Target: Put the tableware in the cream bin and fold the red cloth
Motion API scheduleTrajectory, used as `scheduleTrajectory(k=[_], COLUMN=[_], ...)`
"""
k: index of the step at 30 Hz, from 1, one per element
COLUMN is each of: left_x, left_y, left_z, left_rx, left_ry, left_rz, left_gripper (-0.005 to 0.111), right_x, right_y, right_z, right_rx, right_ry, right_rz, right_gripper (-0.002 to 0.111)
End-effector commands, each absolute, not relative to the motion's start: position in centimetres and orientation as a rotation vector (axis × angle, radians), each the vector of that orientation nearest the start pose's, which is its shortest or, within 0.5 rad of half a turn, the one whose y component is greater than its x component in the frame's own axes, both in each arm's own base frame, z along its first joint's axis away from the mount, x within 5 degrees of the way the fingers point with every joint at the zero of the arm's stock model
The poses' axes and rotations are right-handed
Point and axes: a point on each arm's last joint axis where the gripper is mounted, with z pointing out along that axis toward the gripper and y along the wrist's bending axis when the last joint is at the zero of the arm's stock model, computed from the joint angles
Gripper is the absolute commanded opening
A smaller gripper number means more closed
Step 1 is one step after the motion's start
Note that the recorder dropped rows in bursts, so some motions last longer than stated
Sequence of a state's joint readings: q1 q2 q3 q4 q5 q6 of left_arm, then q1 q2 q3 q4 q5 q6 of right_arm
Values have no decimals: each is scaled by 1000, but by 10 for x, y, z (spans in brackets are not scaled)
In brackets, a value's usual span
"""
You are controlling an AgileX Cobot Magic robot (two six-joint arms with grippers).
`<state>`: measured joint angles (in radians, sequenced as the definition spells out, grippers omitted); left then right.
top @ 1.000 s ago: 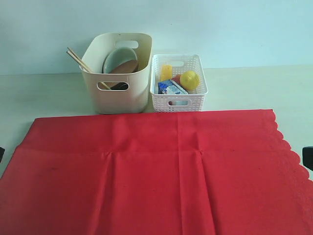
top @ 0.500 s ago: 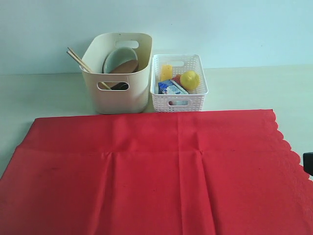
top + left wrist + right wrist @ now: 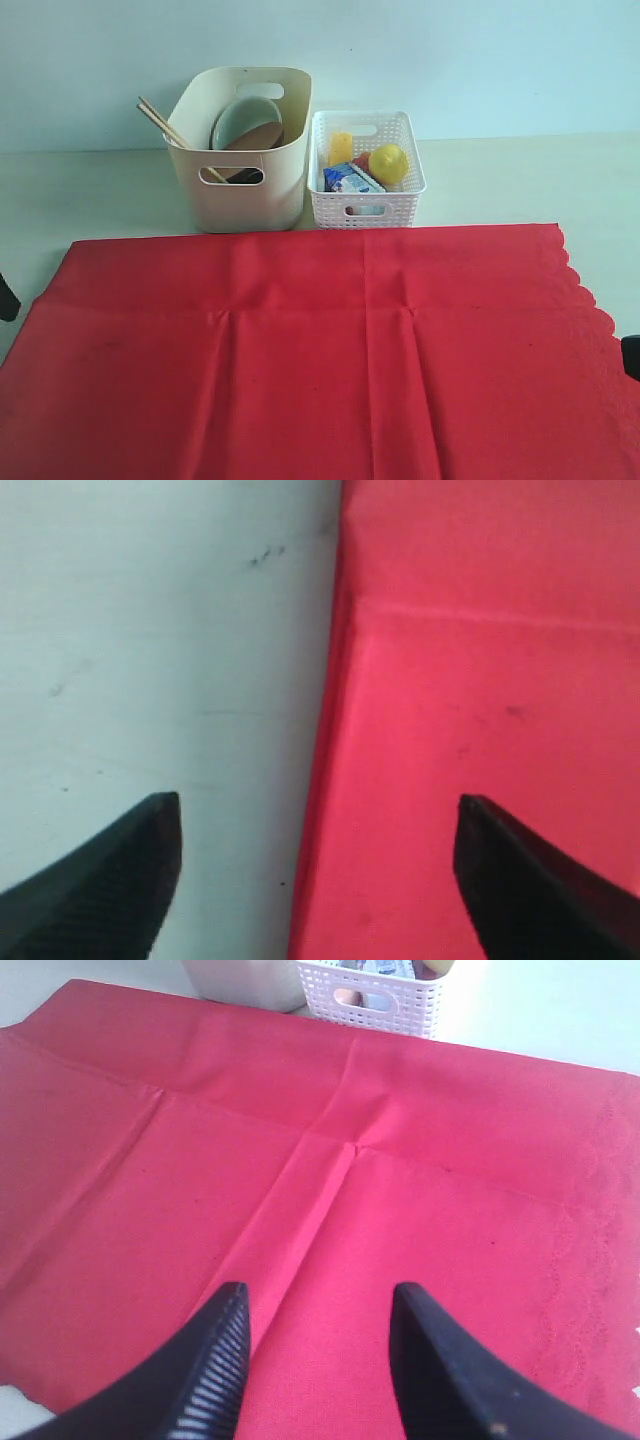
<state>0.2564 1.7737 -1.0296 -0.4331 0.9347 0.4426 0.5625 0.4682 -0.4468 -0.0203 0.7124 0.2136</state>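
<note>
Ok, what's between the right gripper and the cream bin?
Just the red cloth, lying flat with fold creases and nothing on it. The right wrist view shows that stretch, from the right gripper to the cream bin.

Ahead of me stands a plain wall, pale blue-green, smooth and bare, filling the upper part of the exterior view. It meets my table in one long straight line that runs right across that view. The table top is flat and matte, off-white with a faint green cast. Seen close in the left wrist view, it carries a few small dark marks and light scuffs. The light is soft and even; what shadows lie on the table are faint.
</note>
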Motion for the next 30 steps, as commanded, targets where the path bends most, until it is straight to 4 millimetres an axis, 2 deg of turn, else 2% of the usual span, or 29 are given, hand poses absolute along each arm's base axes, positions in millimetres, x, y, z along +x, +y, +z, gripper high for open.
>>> scheduleTrajectory(k=[1, 7, 16, 26, 30], left_x=[312, 320, 323, 316, 315], left_y=[47, 44, 42, 38, 35], left_z=[157, 141, 116, 100, 100], left_rx=[-96, -16, -12, 41, 64], left_ry=[3037, 3058, 3109, 3184, 3172], left_rz=[-589, -725, -823, -978, -1050], left_gripper=[79, 79, 79, 79, 79], right_x=[73, 73, 73, 73, 73], right_y=[45, 45, 45, 45, 45], right_z=[268, 268, 268, 268, 268], right_rx=[-406, -406, -406, -403, -403], right_ry=[2205, 2205, 2205, 2207, 2207], right_rz=[403, 403, 403, 413, 413], right_gripper=[43, 43, 43, 43, 43])
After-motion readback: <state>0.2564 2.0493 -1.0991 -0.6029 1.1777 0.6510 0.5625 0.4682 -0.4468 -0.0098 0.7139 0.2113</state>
